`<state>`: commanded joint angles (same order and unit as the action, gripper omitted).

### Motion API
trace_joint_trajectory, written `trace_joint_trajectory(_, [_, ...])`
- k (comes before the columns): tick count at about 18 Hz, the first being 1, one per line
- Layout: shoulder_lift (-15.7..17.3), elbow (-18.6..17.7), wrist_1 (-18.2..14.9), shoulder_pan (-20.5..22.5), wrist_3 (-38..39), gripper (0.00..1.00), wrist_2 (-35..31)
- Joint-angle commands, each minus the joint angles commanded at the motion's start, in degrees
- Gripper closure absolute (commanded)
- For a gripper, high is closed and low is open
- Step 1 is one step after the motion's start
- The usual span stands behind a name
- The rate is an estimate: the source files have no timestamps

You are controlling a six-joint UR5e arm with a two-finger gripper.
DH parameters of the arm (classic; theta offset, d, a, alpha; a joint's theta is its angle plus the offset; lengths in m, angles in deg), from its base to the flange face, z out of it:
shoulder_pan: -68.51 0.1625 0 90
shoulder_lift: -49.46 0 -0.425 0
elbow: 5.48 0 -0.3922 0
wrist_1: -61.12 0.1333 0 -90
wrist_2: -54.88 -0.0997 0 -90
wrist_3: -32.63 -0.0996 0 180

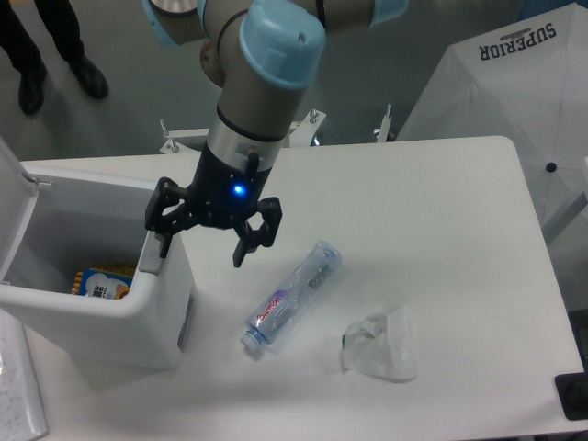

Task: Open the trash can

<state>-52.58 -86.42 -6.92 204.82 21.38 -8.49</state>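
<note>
The white trash can [138, 317] stands at the table's left with its lid [13, 207] swung up at the far left, so the inside shows. A colourful packet [99, 281] lies at its bottom. My gripper [202, 241] hangs open above the can's right rim. Its left finger [165, 241] is at the grey push tab [150, 258]; I cannot tell whether it touches the tab. Its right finger [242, 250] hangs over the table. Nothing is held between the fingers.
A clear plastic bottle [292, 296] lies on its side right of the can. A crumpled clear wrapper [378, 345] sits nearer the front. A white umbrella [514, 101] stands off the table's right. A person's legs [50, 55] show at top left.
</note>
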Motion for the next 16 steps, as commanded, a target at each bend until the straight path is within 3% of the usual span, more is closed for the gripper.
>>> trace_joint_trajectory(11, [-0.61, -0.97, 0.44, 9.93, -18.88, 0.00, -0.35])
trace_joint_trajectory(16, [-3.51, -0.97, 0.53, 11.43, -30.04, 0.00, -10.53])
